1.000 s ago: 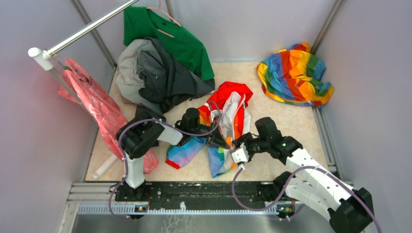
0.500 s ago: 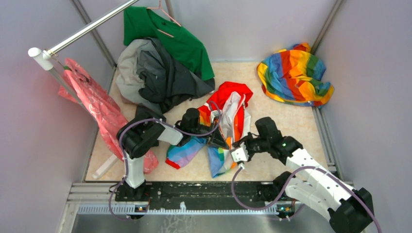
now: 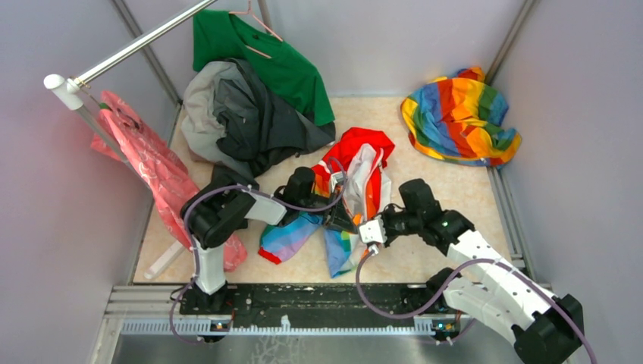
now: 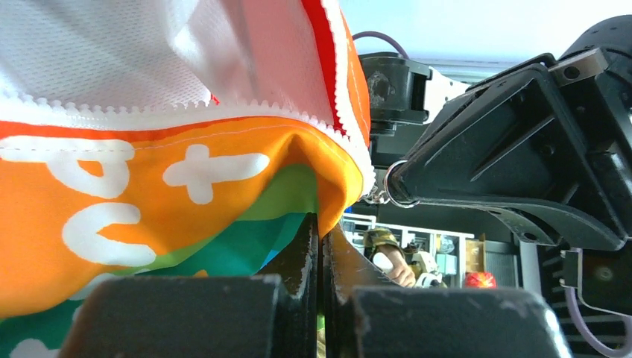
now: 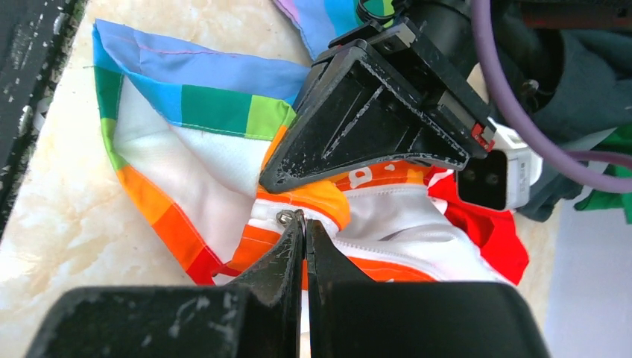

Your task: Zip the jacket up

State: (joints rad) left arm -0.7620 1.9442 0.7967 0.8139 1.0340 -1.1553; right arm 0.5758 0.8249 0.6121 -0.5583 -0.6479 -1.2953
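Note:
The jacket (image 3: 362, 176) lies crumpled mid-table, white with rainbow panels and a red hood. My left gripper (image 3: 343, 218) is shut on its orange lower hem (image 4: 328, 186), right beside the white zipper teeth (image 4: 223, 115). My right gripper (image 5: 302, 221) meets it tip to tip from the right and is shut on the small metal zipper pull (image 5: 284, 217). The pull's ring (image 4: 399, 183) shows at the right gripper's tip in the left wrist view. The left gripper's black fingers (image 5: 365, 127) fill the upper middle of the right wrist view.
An all-rainbow cloth (image 3: 459, 117) lies at the back right. At the back left a dark grey garment (image 3: 258, 121) is heaped under a green shirt (image 3: 265, 57). A pink bag (image 3: 152, 171) hangs by the metal rail (image 3: 136, 45). Walls close both sides.
My right gripper has shut onto the zipper pull beside the left gripper. The left arm and the jacket have stayed put.

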